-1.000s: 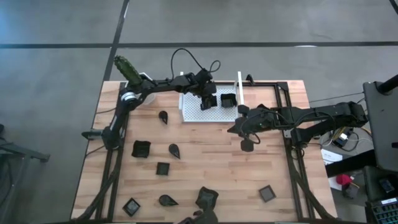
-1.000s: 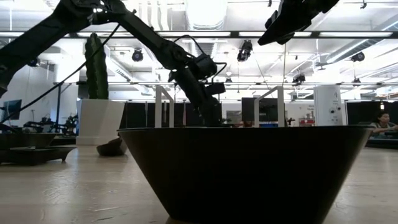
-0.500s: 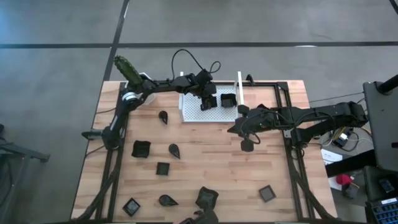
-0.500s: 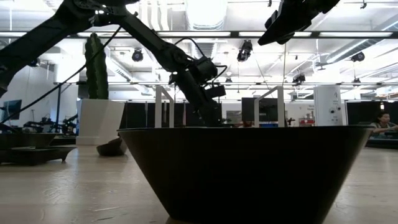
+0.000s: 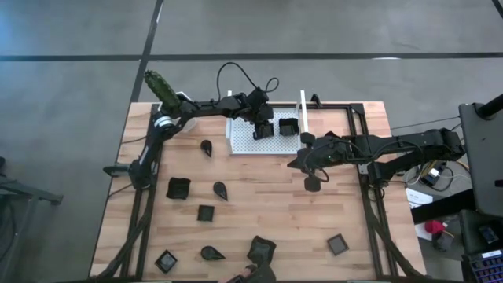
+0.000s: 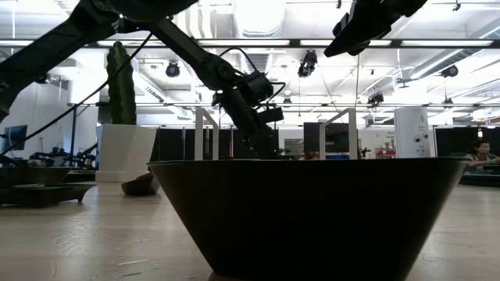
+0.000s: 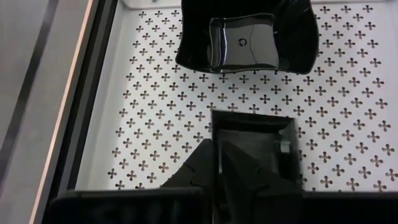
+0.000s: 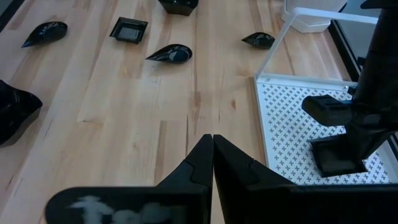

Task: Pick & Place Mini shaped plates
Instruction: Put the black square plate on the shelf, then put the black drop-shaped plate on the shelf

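We have the left claw [image 5: 264,126] down inside the white perforated tray [image 5: 245,143] at the far side of the bench [image 5: 267,208], its fingers only narrowly parted around the wall of a small square plate [image 7: 252,149] that sits flat on the tray floor, so we judge this to be the release after placing. A second dark plate [image 7: 244,38] lies just beyond it in the tray (gathered there, we suppose, as the drop-off point). The right claw [image 8: 212,149] hangs above bare wood beside the tray, pinched together and empty. The other mini plates, such as a teardrop one [image 5: 221,189], lie scattered over the near bench
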{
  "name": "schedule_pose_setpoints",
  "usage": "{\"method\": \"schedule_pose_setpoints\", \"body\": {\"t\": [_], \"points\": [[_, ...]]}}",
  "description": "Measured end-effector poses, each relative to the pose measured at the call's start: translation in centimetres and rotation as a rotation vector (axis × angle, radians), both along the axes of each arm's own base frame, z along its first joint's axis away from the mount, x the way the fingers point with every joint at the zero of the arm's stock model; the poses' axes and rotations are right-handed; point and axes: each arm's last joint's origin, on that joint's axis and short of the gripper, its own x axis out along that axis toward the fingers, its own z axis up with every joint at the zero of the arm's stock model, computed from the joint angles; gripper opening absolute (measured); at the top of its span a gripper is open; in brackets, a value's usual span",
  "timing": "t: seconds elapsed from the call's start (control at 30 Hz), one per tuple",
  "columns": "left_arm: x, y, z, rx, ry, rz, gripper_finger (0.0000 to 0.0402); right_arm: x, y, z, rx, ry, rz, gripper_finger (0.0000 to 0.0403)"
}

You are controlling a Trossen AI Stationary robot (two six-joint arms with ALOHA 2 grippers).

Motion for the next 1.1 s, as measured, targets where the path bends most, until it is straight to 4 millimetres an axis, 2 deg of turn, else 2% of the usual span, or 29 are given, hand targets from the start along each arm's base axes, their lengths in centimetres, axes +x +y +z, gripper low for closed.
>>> {"method": "schedule_pose_setpoints", "body": {"t": [0.33, 0.43, 0.53, 0.7, 0.9, 1.1], "points": [[0.0, 0.1, 0.0, 0.028, 0.016, 0.031, 0.0057, 0.0, 0.0, 0.0, 0.0, 0.0, 0.0, 0.0008], [0.0, -0.2, 0.9, 0.026, 0.01, 0.033, 0.0056, 0.0, 0.0, 0.0, -0.001, 0.0, 0.001, 0.0008], [0.2, -1.3, 3.1, 0.071, -0.02, 0.013, 0.0053, 0.0, 0.0, 0.0, -0.005, 0.0, 0.004, 0.0008], [-0.2, -5.0, 7.7, 0.184, -0.036, -0.015, 0.0041, 0.0, 0.0, 0.0, -0.005, -0.001, 0.004, 0.0008], [-2.1, -10.9, 12.7, 0.212, -0.056, -0.058, 0.0012, 0.0, 0.0, 0.0, -0.005, -0.004, 0.004, 0.0008], [-5.2, -16.3, 15.3, 0.211, -0.094, -0.013, 0.0003, 0.0, 0.0, 0.1, -0.008, -0.006, 0.007, 0.0008]]}}
